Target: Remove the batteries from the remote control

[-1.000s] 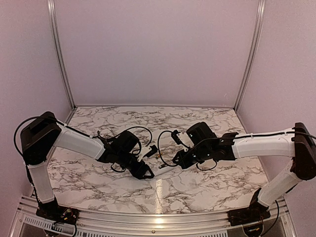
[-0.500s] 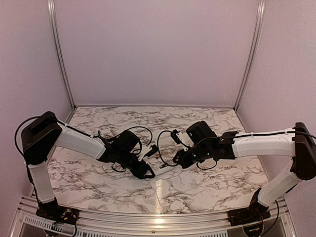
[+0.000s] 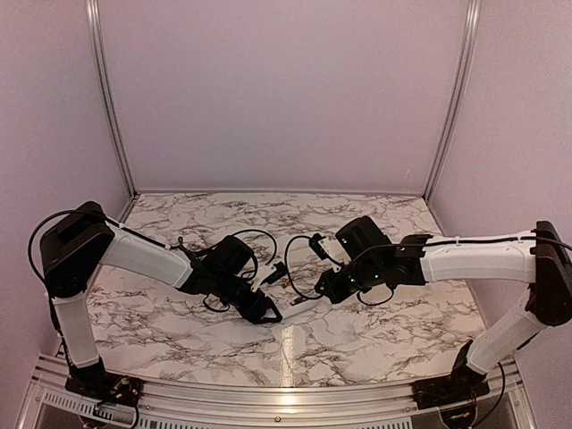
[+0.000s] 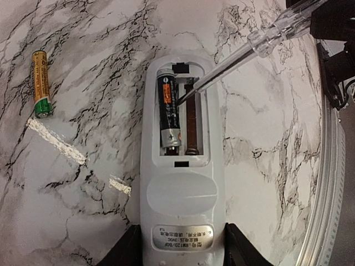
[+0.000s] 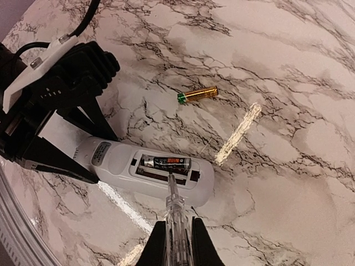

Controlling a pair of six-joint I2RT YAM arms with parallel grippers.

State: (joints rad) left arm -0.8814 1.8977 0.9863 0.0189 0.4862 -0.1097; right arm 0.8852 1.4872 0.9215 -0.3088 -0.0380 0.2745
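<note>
The white remote control [image 4: 180, 194] [image 5: 147, 169] [image 3: 302, 308] lies back-up on the marble table with its battery bay open. One black battery [image 4: 169, 113] [image 5: 165, 162] sits in one slot; the slot beside it is bare. A gold and green battery [image 4: 40, 83] [image 5: 197, 95] lies loose on the table. My left gripper [image 4: 183, 246] [image 3: 264, 311] is shut on the remote's label end. My right gripper [image 5: 177, 244] [image 3: 329, 290] is shut on a clear pen-like tool [image 5: 173, 205] [image 4: 249, 47], whose tip rests against the black battery's side inside the bay.
A metal rail [image 4: 327, 166] runs along the table's near edge, close to the remote. Black cables [image 3: 259, 241] loop above both wrists. Pale walls with metal posts [image 3: 107, 98] enclose the back and sides of the marble table [image 3: 375, 340].
My right gripper with the tool has stayed about where it was. The left gripper and the remote have stayed where they were.
</note>
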